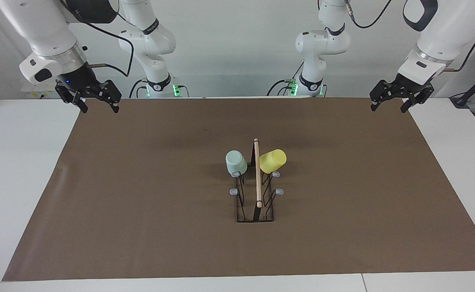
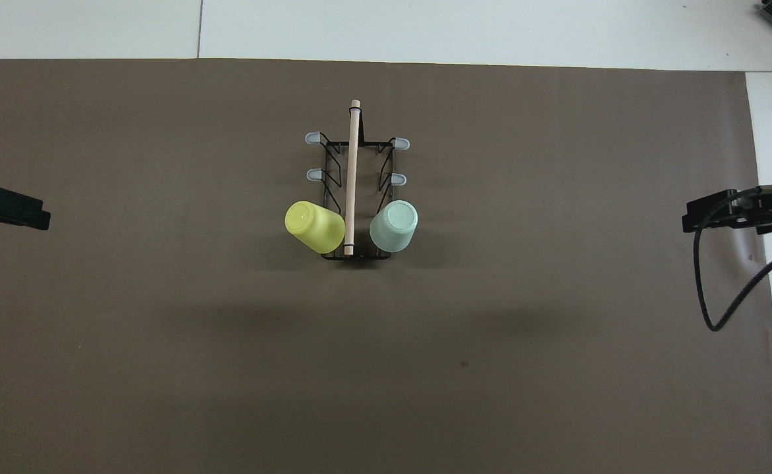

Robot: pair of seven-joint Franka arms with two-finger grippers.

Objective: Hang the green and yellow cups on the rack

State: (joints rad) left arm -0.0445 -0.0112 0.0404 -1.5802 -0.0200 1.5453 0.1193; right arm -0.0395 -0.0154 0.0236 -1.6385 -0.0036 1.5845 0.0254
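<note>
While both open-fingered grippers, left [image 1: 395, 100] and right [image 1: 96, 100], wait raised, mint cup [image 1: 236, 162] and yellow cup [image 1: 273, 160] hang upturned on the black wire rack [image 1: 257, 174].

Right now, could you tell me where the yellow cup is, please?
The yellow cup hangs upside down on the rack, on the prong nearest the robots toward the left arm's end, across the wooden rod from the green cup.

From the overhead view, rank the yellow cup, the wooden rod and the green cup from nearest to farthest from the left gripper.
1. yellow cup, hung on the rack's side toward the left gripper.
2. wooden rod, along the rack's top.
3. green cup, on the side toward the right arm.
</note>
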